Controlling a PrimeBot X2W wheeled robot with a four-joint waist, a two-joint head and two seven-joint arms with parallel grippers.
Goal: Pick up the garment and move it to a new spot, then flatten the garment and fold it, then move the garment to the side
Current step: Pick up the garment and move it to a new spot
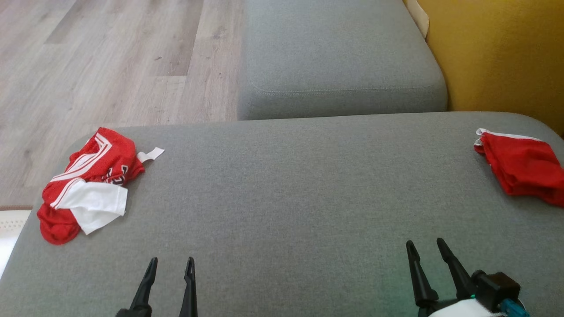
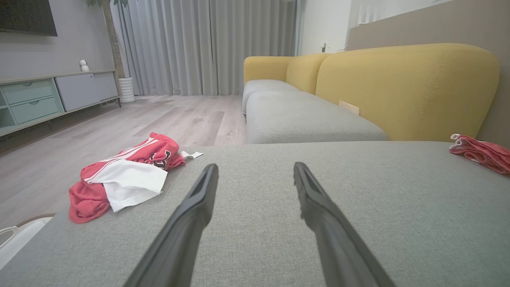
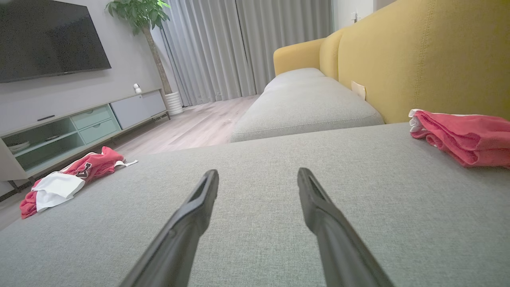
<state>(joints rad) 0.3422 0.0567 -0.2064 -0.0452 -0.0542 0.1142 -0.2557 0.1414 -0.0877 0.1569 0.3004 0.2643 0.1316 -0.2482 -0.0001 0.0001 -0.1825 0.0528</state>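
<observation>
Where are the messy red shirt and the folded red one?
crumpled garment (image 1: 94,200), head view, on its white patch.
folded garment (image 1: 522,167), head view, on its top red layer.

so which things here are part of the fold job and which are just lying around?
Job: crumpled red-and-white garment; left gripper and right gripper, both open; grey cushion under it.
Lying about: folded red garment at the right; yellow sofa back; TV; cabinet; plant.

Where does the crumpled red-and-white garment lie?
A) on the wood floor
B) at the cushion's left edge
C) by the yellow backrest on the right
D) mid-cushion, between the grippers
B: the crumpled garment sits at the left edge of the cushion; the folded garment lies at the right.
</observation>
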